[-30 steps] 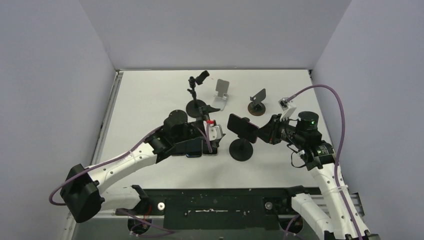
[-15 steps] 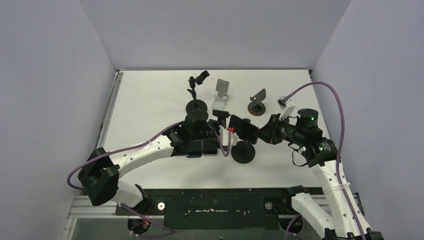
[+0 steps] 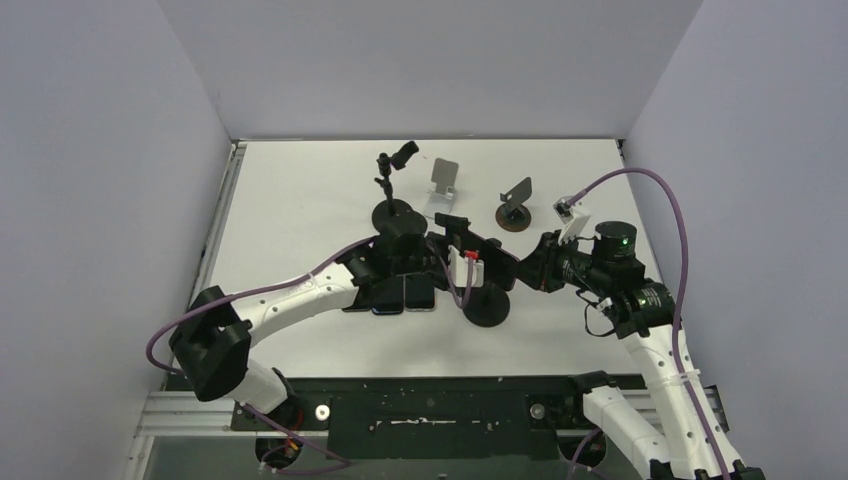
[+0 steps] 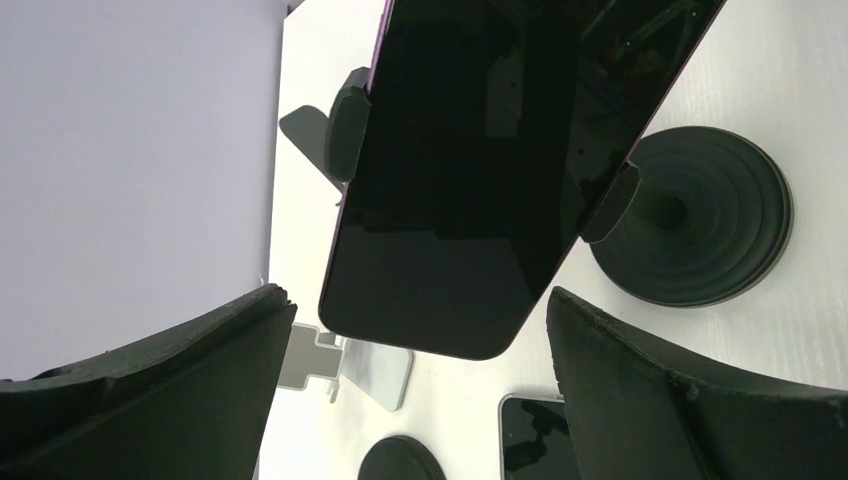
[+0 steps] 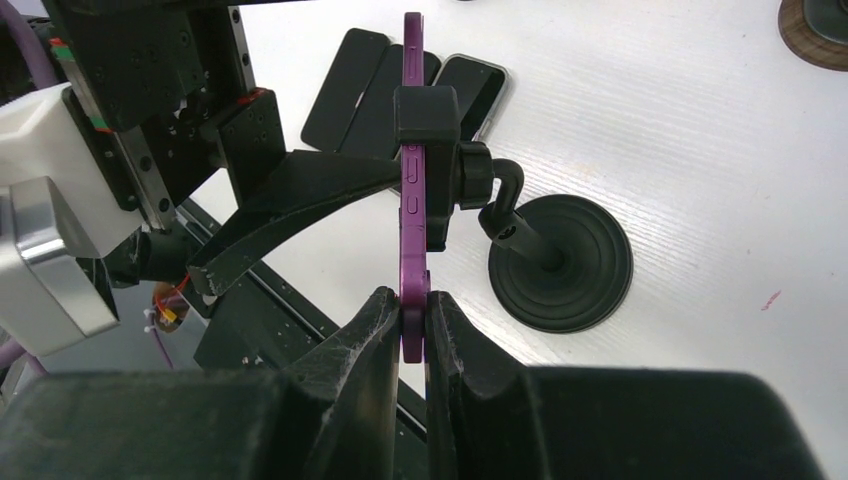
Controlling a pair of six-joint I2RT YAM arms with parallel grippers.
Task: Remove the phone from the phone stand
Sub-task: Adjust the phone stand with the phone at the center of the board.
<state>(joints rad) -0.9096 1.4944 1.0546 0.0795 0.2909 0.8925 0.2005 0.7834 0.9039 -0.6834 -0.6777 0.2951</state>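
One risk: my right jaws pinch only the phone's edge, while my left jaws gape. A crooked pull could topple the phone stand.

The left arm and right arm are white shells with black joints. Along both trail purple cables.

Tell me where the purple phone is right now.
Top view, mid-table: the purple phone is clamped in the black stand, right hand pinching one end, open left hand at the other.
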